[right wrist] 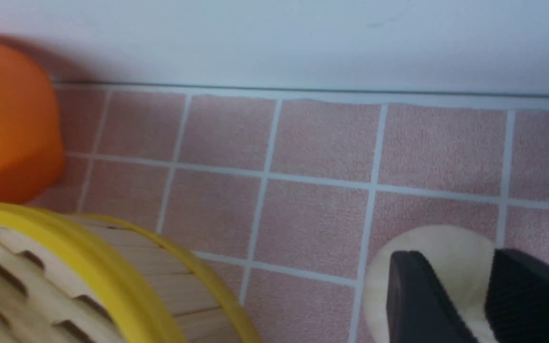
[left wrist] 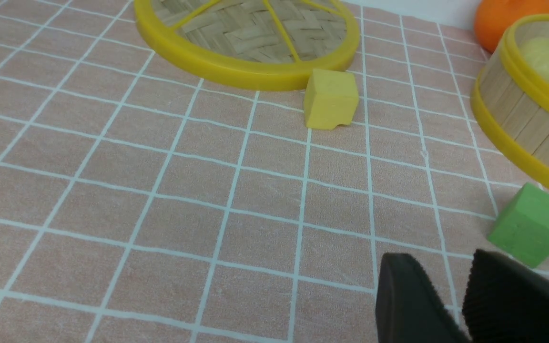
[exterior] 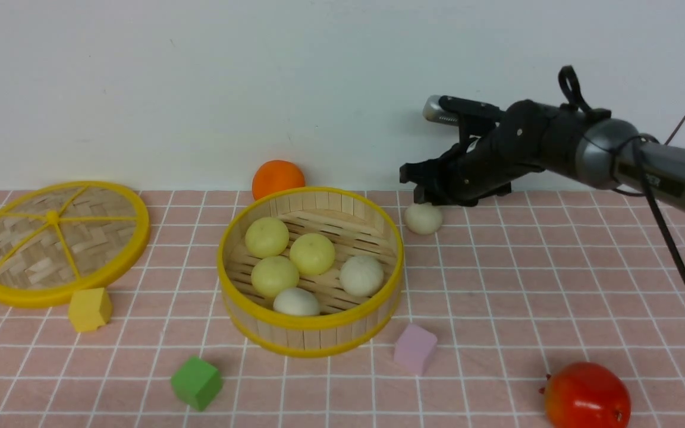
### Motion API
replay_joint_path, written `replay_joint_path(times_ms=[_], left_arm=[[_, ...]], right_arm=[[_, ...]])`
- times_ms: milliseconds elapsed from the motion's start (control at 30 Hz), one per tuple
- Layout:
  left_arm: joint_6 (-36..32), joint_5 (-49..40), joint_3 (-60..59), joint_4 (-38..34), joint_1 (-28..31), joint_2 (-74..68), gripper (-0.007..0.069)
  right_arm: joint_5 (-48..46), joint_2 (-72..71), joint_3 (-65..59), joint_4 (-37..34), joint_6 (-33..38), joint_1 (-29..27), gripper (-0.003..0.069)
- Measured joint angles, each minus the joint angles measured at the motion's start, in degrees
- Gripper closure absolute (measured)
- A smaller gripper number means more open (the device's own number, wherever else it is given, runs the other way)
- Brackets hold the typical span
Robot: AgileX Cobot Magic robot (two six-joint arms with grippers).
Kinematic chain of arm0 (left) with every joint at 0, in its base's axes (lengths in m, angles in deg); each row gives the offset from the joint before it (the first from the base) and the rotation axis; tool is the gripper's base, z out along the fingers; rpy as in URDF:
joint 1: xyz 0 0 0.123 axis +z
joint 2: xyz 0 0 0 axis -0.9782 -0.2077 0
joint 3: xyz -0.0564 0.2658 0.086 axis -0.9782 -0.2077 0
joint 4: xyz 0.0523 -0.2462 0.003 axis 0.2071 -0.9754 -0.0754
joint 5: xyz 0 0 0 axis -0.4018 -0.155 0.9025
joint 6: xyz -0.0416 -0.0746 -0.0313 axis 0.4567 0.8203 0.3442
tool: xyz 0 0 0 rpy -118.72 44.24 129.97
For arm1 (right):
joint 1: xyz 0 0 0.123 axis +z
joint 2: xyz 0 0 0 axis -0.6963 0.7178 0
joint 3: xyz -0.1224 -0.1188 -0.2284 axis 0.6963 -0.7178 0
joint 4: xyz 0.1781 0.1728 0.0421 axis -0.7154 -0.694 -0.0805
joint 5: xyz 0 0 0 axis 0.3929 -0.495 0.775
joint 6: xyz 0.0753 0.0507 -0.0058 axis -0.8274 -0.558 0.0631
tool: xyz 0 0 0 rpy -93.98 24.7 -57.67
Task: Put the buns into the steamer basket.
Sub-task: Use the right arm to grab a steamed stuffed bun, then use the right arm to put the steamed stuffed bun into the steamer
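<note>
We saw the round steamer basket, of bamboo slats with smooth yellow rims, holding five matte dome-shaped buns. At its two o'clock, the right gripper hovered just over the sixth off-white bun. The left gripper stood empty, jaws apart.

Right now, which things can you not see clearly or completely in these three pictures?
- Right gripper: right wrist view cuts off the fingers at the frame edge.
- Left gripper: absent from front view; left wrist view shows only fingertips.
- Orange fruit: its base is hidden behind the steamer basket; blurred in right wrist view.
</note>
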Motion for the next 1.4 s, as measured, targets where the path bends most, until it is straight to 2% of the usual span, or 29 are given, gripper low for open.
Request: replay_joint_path(times_ms=[133, 233, 300, 333, 400, 433, 700, 800, 933, 1267, 1400], left_arm=[[0.0, 0.0, 0.0, 0.0, 0.0, 0.0, 0.0384], [0.0, 0.0, 0.0, 0.0, 0.0, 0.0, 0.0384], [0.0, 0.0, 0.0, 0.0, 0.0, 0.0, 0.0384], [0.0, 0.0, 0.0, 0.0, 0.0, 0.0, 0.0384], [0.0, 0.0, 0.0, 0.0, 0.0, 0.0, 0.0384], [0.0, 0.0, 0.0, 0.0, 0.0, 0.0, 0.0384], [0.0, 0.0, 0.0, 0.0, 0.0, 0.0, 0.0384], [0.0, 0.0, 0.0, 0.0, 0.0, 0.0, 0.0384], [0.0, 0.0, 0.0, 0.0, 0.0, 0.0, 0.0384], [0.0, 0.0, 0.0, 0.9, 0.0, 0.0, 0.0384], [0.0, -0.1, 0.0, 1.3, 0.0, 0.0, 0.0384]], right_arm=[[0.3, 0.9, 0.0, 0.7, 0.2, 0.0, 0.0403], [0.8, 1.4, 0.1, 1.6, 0.4, 0.0, 0.0441], [0.8, 1.5, 0.2, 2.5, 0.4, 0.0, 0.0529], [0.8, 1.5, 0.2, 2.6, 0.4, 0.0, 0.0537], [0.2, 1.0, 0.2, 2.7, 0.4, 0.0, 0.0624], [-0.4, 0.5, 0.2, 2.9, 0.4, 0.0, 0.0638], [-4.6, -8.7, 1.4, 0.2, 3.8, 2.9, 0.0641], [-5.8, -11.2, 1.9, -3.2, 7.9, 7.0, 0.0641], [-6.3, -9.8, 1.7, -4.2, 10.3, 9.9, 0.0641], [-5.8, -2.2, 1.6, -3.2, 10.7, 10.3, 0.0641], [-4.8, -1.6, 1.6, -3.2, 10.7, 10.3, 0.0616]])
